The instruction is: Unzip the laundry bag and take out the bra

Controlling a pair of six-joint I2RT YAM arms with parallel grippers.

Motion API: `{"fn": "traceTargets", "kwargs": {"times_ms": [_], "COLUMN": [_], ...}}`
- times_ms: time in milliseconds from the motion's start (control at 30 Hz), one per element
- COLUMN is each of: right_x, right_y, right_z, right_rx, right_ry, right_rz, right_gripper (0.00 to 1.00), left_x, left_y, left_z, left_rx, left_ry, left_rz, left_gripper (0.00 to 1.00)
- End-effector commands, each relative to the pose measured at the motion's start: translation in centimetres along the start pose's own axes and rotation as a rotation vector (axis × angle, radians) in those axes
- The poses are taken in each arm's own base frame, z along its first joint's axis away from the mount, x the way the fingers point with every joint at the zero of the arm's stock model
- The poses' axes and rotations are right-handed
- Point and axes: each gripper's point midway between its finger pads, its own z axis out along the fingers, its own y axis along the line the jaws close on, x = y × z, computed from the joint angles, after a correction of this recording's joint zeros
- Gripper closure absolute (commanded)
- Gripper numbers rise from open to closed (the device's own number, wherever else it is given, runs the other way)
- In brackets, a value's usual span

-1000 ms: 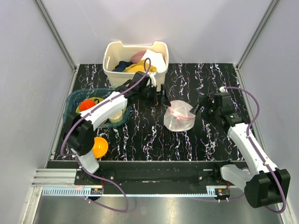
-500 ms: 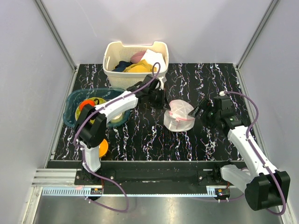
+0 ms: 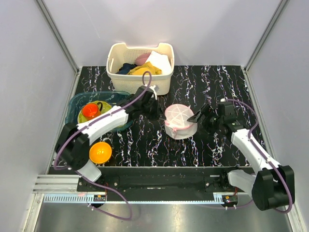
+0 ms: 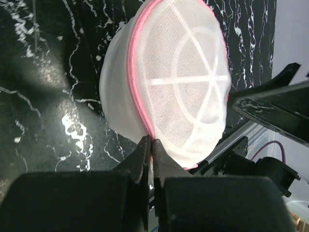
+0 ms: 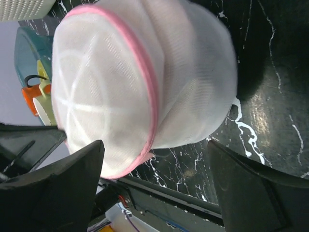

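Here, a teal tub (image 3: 73, 104) of cups sits at the left of a black marbled table (image 3: 159, 145). The left hand (image 4: 151, 147) has its fingers pressed together right at the pink zip rim of the laundry bag (image 3: 179, 120), a domed white mesh case lying mid-table. Whether they pinch anything is unclear. At right, the right hand (image 3: 198, 114) gapes wide just beside the bag.

Shows laundry bag (image 4: 183, 82) lying tilted on black marbled table (image 4: 48, 72), domed white mesh face with spoke-like ribs turned upward. Pinches pink zip rim (image 4: 136, 96) at its near edge with left gripper (image 4: 150, 144), fingertips pressed together.
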Motion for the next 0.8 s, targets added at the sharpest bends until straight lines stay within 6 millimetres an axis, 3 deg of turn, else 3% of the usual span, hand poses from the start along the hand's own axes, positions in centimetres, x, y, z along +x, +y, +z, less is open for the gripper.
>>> {"fn": "traceTargets", "kwargs": {"times_ms": [0,33,167,267,333,400,433,533,567,633,767], "right_x": [0.6,0.4,0.3,1.0,1.0,1.2,1.2,1.7,1.7,1.9,1.8], "right_y": [2.4,2.7,5.7,5.8,5.6,4.9,4.6,3.3,3.1,3.1,3.5], "right_z": [1.0,1.5,2.2,3.5,3.6,3.7,3.6,3.6,3.6,3.9,4.1], "right_rx": [-0.142,-0.153,-0.202,-0.175,-0.172,-0.157,-0.153,-0.124,-0.122,-0.13,-0.144], "right_ry": [0.056,0.062,0.087,0.104,0.104,0.094,0.087,0.078,0.078,0.087,0.091], "right_rz": [0.035,0.041,0.012,-0.006,-0.007,-0.008,-0.008,-0.012,-0.01,-0.007,-0.007], "right_gripper": [0.09,0.12,0.38,0.58,0.6,0.56,0.42,0.32,0.32,0.36,0.59], "left_x": [-1.0,-1.0,-0.7,-0.3,-0.1,-0.1,0.1,0.5,0.7,1.0,1.6], "left_y": [0.1,-0.1,0.0,0.0,0.1,0.2,0.3,0.4,0.3,-0.1,0.0], "left_z": [-2.2,-2.6,-2.3,-2.1,-2.2,-2.7,-2.9,-3.3,-3.4,-3.4,-2.7], "left_rx": [-0.025,-0.017,0.006,0.006,0.006,0.004,-0.001,0.003,0.009,0.032,0.055], "left_ry": [-0.148,-0.161,-0.169,-0.157,-0.155,-0.163,-0.163,-0.155,-0.148,-0.134,-0.111], "left_rz": [-0.065,-0.063,-0.076,-0.087,-0.089,-0.085,-0.083,-0.078,-0.075,-0.079,-0.101], "left_gripper": [1.0,1.0,1.0,0.98,0.92,0.83,0.69,0.26,0.17,0.13,0.12]}}
